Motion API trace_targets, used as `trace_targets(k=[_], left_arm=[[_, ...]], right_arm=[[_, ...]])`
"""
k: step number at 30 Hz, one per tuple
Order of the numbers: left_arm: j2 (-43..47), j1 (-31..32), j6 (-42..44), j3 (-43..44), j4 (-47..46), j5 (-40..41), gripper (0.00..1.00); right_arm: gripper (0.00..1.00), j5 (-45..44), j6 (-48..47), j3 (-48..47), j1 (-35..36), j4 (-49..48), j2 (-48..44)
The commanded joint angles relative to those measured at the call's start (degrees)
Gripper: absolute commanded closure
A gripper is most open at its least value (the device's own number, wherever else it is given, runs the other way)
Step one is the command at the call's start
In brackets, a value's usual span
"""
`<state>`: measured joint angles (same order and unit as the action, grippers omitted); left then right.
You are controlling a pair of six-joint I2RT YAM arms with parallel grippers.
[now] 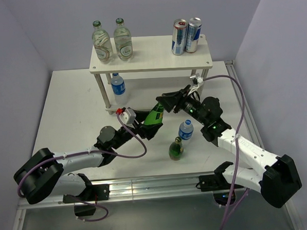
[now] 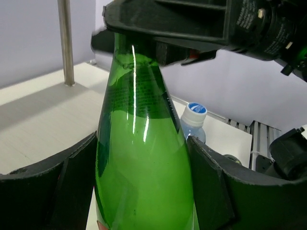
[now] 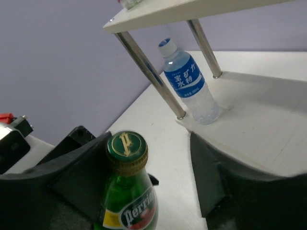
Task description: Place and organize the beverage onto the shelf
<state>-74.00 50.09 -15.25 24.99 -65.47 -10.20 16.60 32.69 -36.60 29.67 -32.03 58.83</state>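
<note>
Green glass bottle (image 2: 144, 158) sits clamped in the left gripper (image 2: 144, 191); the right gripper (image 3: 148, 148) stands spread around its gold cap (image 3: 125, 145). If left releases early, bottle may fall.

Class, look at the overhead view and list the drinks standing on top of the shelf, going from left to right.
Left glass bottle → right glass bottle → left can → right can.
</note>
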Motion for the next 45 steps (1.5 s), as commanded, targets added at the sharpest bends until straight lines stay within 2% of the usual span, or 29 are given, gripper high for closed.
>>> trace_targets(k=[1, 5, 6, 7, 15, 16, 17, 18, 19, 20, 22, 23, 24, 35, 45], left_arm=[[1.1, 0.2, -1.2, 1.4, -23.6, -2.0, 1.0], [0.9, 0.2, -1.2, 0.9, -24.4, -1.9, 1.0], [0.7, 0.2, -1.0, 1.0, -24.5, -1.8, 1.0], [0.4, 0.2, -1.1, 0.9, -24.7, -1.7, 1.0], [-1.4, 0.2, -0.9, 2.3, -23.1, -0.1, 1.0], [-1.4, 0.2, -0.8, 3.3, -20.0, 0.2, 0.96], [-1.4, 0.2, -0.5, 4.1, -17.9, 0.6, 0.71], [-1.2, 0.2, -0.4, 4.9, -15.3, 1.5, 0.59], [-1.4, 0.2, -0.5, 6.7, -11.4, 1.5, 0.52], [-1.6, 0.1, -0.4, 7.6, -9.4, 1.5, 0.4], [-2.4, 0.2, 0.5, 8.8, -7.7, 1.8, 0.26], [-2.5, 0.1, 1.0, 8.8, -7.9, 1.9, 0.07], [-2.9, 0.1, 1.2, 8.7, -8.2, 2.3, 0.04], [-4.7, 0.0, 4.0, 7.7, -8.8, 4.3, 0.01], [0.4, 0.0, 5.5, 1.6, -8.3, 7.5, 0.01]], right_arm=[[0.5, -0.7, 0.8, -3.1, 0.2, -5.0, 1.5], [0.81, -1.9, 0.9, -3.4, 0.2, -4.3, 2.7], [0.96, -2.4, 0.9, -3.4, 0.2, -3.7, 2.8], [1.0, -2.7, 0.8, -3.5, 0.2, -3.2, 2.9], [1.0, -5.3, -0.3, -2.1, 0.2, -3.5, 1.4], [1.0, -5.9, -0.6, -2.2, 0.2, -2.5, 1.1], [1.0, -6.6, -1.0, -2.8, 0.2, -1.9, 0.9], [1.0, -7.4, -2.0, -3.2, 0.2, -1.2, 0.8], [1.0, -7.8, -2.5, -3.7, 0.2, 0.2, 0.8], [1.0, -8.1, -3.1, -4.6, 0.2, 0.7, 0.9], [1.0, -9.0, -4.4, -5.4, 0.2, 2.0, 0.9], [1.0, -9.3, -4.6, -6.0, 0.2, 2.1, 1.1], [1.0, -9.6, -5.1, -6.4, 0.2, 2.4, 1.2], [1.0, -13.3, -8.4, -11.9, 0.1, 5.1, 4.6], [1.0, -26.3, -18.1, -18.7, 0.1, 7.0, 7.9]])
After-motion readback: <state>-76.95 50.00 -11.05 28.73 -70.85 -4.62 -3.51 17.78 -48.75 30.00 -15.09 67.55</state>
